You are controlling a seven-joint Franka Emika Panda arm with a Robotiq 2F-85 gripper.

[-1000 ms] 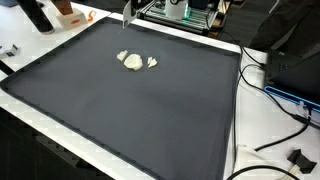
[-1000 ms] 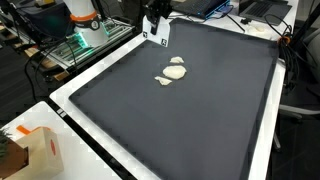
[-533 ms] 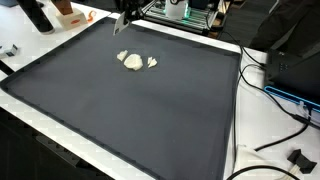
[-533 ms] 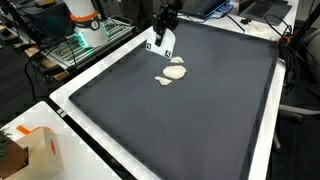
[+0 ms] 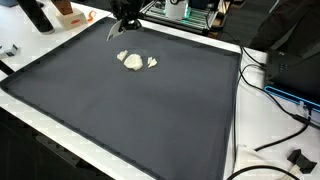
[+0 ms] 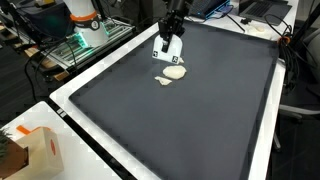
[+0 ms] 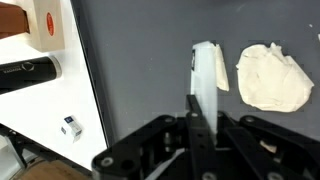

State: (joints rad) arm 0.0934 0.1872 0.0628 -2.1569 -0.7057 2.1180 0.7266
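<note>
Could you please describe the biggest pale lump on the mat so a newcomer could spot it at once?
On the big dark mat, look close to the gripper, where a short row of pale bits lies. The middle lump is rounded and clearly bulkier than the two small pieces flanking it.

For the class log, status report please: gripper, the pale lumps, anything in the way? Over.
Gripper well above the mat, to one side of the pale lumps; contact and jaws unclear. Lumps clustered, loose on the dark mat. Nothing else near them.

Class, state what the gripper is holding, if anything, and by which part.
A flat white piece, pinched at one end between the shut fingers of the gripper.
</note>
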